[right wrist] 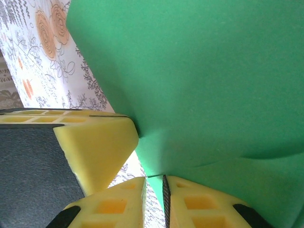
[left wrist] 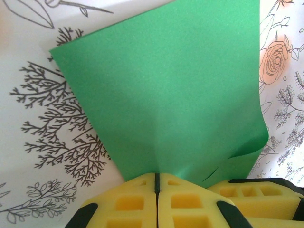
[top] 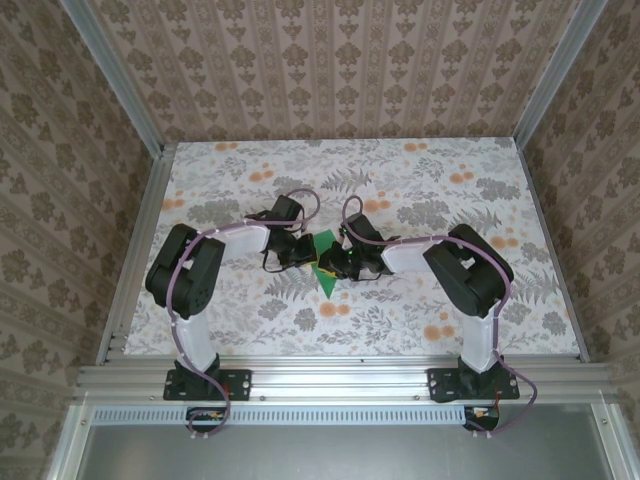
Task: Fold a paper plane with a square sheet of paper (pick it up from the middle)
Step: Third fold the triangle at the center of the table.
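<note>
1 square sheet of paper [top: 325, 262], bright green, is near the middle of the bench [top: 450, 310], between 2 hands that meet there. The left hand [left wrist: 156, 180] is closed, and the sheet's edge is pinched in the seam between its 2 yellow fingers. The right hand [right wrist: 163, 183] is part open at the same sheet, with an edge of the paper next to its 2 yellow fingers. The 2 hands are set just beside each other. In the left wrist view, 1 finger of the right hand is seen next to the left fingers. In the right wrist view, 1 finger of the left hand is seen against the paper. The sheet is bowed rather than flat, with soft bends near both hands. The bench is covered with a floral print.
</note>
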Motion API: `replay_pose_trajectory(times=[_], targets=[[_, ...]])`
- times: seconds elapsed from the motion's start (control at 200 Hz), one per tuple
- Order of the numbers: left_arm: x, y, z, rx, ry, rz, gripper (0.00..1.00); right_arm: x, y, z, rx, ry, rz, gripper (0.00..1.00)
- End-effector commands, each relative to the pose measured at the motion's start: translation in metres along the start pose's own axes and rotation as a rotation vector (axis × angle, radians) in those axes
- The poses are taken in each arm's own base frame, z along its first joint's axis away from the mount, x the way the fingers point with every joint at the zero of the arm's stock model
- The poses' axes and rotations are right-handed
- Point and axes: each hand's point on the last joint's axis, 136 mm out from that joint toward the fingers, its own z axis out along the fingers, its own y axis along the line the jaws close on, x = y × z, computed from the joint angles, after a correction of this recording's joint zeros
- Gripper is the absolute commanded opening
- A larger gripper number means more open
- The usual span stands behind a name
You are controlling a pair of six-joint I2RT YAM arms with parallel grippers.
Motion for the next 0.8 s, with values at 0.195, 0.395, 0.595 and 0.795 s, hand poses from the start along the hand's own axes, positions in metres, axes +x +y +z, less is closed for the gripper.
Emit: replay_pose_trajectory(times=[0.195,0.395,0.595,0.795], targets=[[0.013,0.013,0.01,-0.055,0.052,0.0,0.07,0.003,-0.014,0.008,0.031,0.015,0.024,0.19],[0.011,0.007,0.005,-0.039,0.046,0.001,0.06,0.002,-0.022,0.01,0.066,0.003,0.043,0.17],[0.004,-0.003,-0.023,-0.002,-0.042,-0.026,0.06,0.003,-0.032,0.008,0.103,-0.006,0.058,0.13],[0.022,-0.009,-0.029,0.064,-0.051,-0.06,0.06,0.001,-0.034,0.007,0.112,-0.02,0.07,0.09]])
